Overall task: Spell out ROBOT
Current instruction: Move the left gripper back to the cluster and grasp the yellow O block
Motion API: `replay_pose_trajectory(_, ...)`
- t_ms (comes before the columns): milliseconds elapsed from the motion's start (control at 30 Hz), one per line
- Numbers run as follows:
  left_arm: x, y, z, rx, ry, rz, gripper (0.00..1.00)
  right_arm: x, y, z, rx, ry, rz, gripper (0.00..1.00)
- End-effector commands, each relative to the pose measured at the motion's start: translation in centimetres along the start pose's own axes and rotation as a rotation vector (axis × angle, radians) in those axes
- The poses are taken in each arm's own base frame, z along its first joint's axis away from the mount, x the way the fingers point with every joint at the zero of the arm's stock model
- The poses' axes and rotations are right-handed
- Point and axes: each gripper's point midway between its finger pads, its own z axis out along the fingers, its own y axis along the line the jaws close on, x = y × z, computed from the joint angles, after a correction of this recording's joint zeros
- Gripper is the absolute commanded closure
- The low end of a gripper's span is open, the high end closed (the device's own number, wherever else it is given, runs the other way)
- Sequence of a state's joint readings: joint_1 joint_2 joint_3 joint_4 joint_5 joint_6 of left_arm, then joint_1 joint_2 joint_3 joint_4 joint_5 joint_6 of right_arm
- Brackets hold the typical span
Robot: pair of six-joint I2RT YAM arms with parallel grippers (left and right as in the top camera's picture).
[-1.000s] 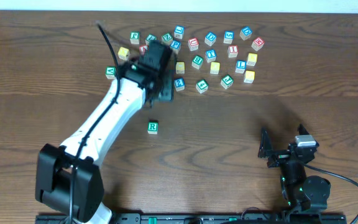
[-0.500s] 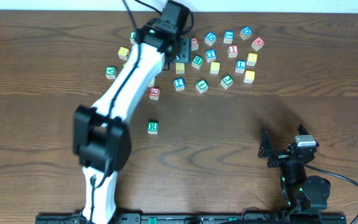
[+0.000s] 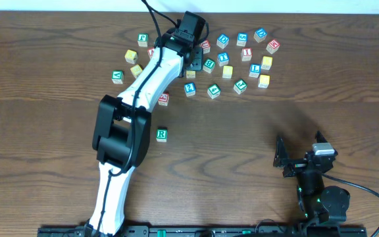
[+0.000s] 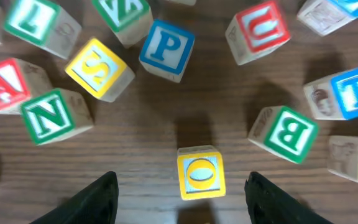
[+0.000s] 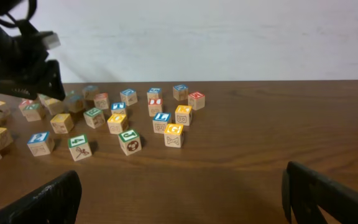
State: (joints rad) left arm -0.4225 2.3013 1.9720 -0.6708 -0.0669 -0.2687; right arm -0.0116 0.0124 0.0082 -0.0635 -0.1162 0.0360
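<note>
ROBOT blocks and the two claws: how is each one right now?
Yellow wooden O cube: on table, letter up, ungripped.
Green-letter wooden B cube: on table, untouched.
Blue-letter wooden T cube: on table, untouched.
Green-letter wooden R cube: alone, apart from the others.
Left gripper: open, empty, above the O cube.
Right gripper: open, empty, far from cubes.

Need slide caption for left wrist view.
Open left gripper over yellow O cube; green B cube and blue T cube nearby.
</note>
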Motion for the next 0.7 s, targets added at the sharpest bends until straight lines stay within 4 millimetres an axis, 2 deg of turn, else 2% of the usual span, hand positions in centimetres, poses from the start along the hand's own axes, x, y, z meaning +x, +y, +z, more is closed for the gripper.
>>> replay_pose_trajectory(0,0.6,-0.1,2.2,-0.022,0.011,-0.016,0.36,0.1,0.1,0.0,-0.003,0.000,-0.015,0.01)
replay_pose_trajectory(300,1.8,-0.5,4.1,-0.028,0.038,-0.003,0.45,0.1,0.1,0.0,-0.003,0.000,-0.015,0.01)
replay_pose_trajectory(467,2.0,-0.5,4.4,-0.029,0.039,-0.002,0.60,0.1,0.1,0.0,-0.003,0.000,-0.015,0.01)
replay_pose_trajectory(667,1.7,-0.6,4.4,-0.027,0.026,-0.004,0.61,0.1,0.1,0.0,-0.003,0.000,-0.015,0.01)
